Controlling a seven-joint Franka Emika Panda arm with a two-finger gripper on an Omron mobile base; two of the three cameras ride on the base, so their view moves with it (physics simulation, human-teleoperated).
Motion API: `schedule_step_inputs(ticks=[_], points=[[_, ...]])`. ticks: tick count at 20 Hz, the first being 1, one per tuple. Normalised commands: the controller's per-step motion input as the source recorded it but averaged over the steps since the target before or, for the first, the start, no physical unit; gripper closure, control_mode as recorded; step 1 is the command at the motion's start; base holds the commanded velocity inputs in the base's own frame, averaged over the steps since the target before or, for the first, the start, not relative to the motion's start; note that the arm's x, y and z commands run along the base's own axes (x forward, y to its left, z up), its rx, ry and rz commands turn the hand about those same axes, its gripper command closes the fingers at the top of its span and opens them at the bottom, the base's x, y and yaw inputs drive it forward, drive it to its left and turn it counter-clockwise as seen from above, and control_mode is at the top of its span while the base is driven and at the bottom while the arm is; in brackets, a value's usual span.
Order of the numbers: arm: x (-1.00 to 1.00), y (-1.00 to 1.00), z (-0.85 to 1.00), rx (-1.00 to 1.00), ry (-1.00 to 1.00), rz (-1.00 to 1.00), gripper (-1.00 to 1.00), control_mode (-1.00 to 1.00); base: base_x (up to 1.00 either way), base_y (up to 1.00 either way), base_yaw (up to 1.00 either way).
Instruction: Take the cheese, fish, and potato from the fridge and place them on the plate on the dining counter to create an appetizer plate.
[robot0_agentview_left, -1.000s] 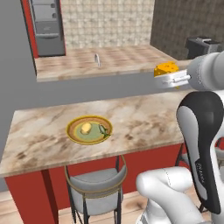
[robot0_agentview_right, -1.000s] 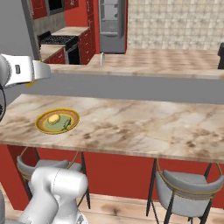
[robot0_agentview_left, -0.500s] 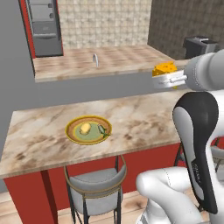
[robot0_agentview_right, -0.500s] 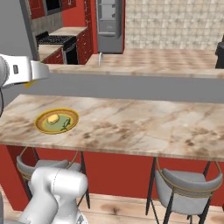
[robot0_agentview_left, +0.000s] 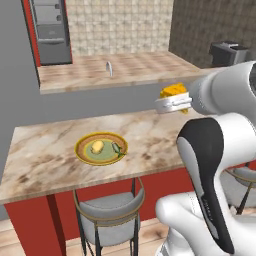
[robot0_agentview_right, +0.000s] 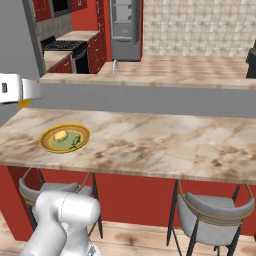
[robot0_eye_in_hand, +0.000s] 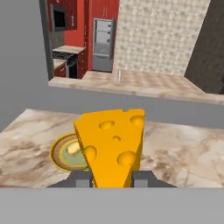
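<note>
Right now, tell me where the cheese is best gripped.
Grip the cheese across its two flat side faces near the narrow lower end, coming from behind that end. The gripper is shut on it there; the flat faces suit parallel fingers, and the wide holed end stays free.

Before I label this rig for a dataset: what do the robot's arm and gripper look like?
The arm is glossy white with rounded, bulky links and a curved black band at one joint bearing small pale lettering. The gripper is a boxy white hand; its finger tips are small and dark grey. No cables show.
</note>
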Motion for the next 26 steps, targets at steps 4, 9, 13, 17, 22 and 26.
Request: schedule_step_inputs(ticks=[4, 9, 13, 17, 22, 26], points=[[0.13, 0.29, -0.32, 0.03, 0.27, -0.07, 1.0, -1.0, 0.0, 0.0, 0.0], [0.23, 0.13, -0.29, 0.07, 0.23, -0.07, 1.0, -1.0, 0.0, 0.0, 0.0], [0.24, 0.05, -0.18, 0.09, 0.23, -0.06, 1.0, -1.0, 0.0, 0.0, 0.0], [0.22, 0.0, -0.05, 0.06, 0.08, -0.03, 1.0, -1.0, 0.0, 0.0, 0.0], [0.08, 0.04, -0.12, 0.0, -0.07, -0.03, 1.0, -1.0, 0.0, 0.0, 0.0], [0.07, 0.18, -0.46, 0.0, -0.18, -0.03, 1.0, -1.0, 0.0, 0.0, 0.0]])
